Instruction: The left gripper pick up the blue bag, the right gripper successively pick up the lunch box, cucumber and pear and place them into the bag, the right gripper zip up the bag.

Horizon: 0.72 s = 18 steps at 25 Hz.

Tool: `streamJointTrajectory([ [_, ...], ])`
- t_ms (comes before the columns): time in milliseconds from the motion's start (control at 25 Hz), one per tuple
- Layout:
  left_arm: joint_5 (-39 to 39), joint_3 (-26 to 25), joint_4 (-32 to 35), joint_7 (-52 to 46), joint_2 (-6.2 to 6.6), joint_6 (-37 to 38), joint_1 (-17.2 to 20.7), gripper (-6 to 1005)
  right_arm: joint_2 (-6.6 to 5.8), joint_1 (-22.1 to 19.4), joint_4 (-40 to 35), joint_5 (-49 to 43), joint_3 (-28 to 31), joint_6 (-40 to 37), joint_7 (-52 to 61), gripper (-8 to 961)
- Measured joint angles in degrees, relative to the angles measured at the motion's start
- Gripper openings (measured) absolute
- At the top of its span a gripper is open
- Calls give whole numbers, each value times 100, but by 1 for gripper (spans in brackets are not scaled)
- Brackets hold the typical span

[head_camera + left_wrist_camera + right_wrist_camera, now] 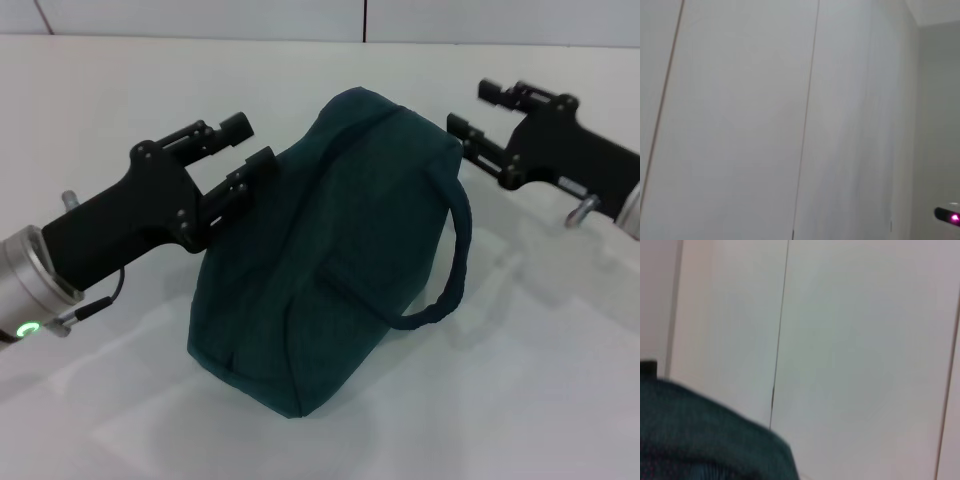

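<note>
White table [560, 400] below; pale wall panels [865, 340] behind, thin vertical seams.

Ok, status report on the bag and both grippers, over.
Left gripper open beside blue bag. Right gripper open, other side. Bag on table, zipped. Nothing blocking.

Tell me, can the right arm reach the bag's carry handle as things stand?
Probably yes. The right gripper hovers just beside the bag, fingers open, and the handle loops out on that same side with nothing between them.
</note>
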Motion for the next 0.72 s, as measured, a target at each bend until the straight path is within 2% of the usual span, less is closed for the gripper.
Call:
streamJointTrajectory([
  [40, -30, 0, -4, -9, 2, 47, 6, 301, -27, -58, -62, -8, 53, -140, 50, 406],
  [120, -71, -1, -5, -41, 16, 221, 10, 540, -64, -143, -139, -37, 178, -541, 186, 452],
  [200, -73, -1, 15, -75, 30, 411, 8, 623, -118, -166, -156, -63, 230, -1002, 339, 498],
  [320, -21, 37, 38, -121, 73, 600, -36, 747, -269, -115, -156, -259, 240, -1812, 732, 566],
  [400, 49, 63, 39, -121, 91, 654, -56, 765, -394, 1, -166, -555, 244, -2250, 1064, 576],
  [520, 159, 69, 40, -74, 90, 683, -51, 792, -483, 142, -172, -943, 246, -2717, 1272, 590],
  [720, 227, 70, 39, -56, 88, 688, -14, 838, -401, 162, -197, -1093, 248, -2882, 1229, 590],
])
